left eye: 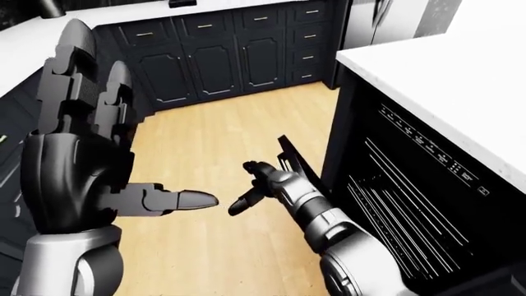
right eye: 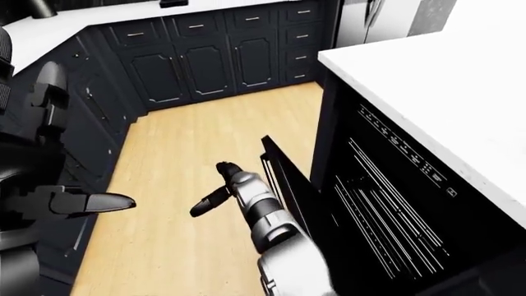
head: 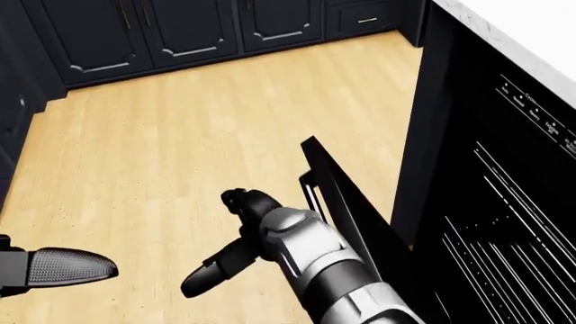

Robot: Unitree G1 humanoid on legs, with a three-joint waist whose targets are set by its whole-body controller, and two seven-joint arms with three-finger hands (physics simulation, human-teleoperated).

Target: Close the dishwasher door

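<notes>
- My right hand [head: 243,229], fingers spread & unclenched, gripping nothing; one dark finger [head: 216,268] points down-left in head view, the hand sitting just beside the upper edge of the dishwasher door [head: 337,196]. Can't tell whether it actually touches.
- My left hand [left eye: 86,154] raised big at left of left-eye view, palm down & fingers extended, thumb [left eye: 185,200] sticking out toward centre; holds nothing, well apart from the door.
- Dishwasher door stands partly open, tilted out from the machine, its top corner leaning over the floor, approx. centre of head view.
- Behind it, dishwasher interior [left eye: 411,209] dark w/ thin white rack lines, control strip [left eye: 431,151] along its upper edge.
- White countertop [left eye: 460,74] caps the dishwasher at right.
- Light wood floor [head: 180,135] fills the middle.
- Dark navy cabinets [left eye: 222,55] run across top of eye views, w/ a second white counter [right eye: 57,28] at upper left.
</notes>
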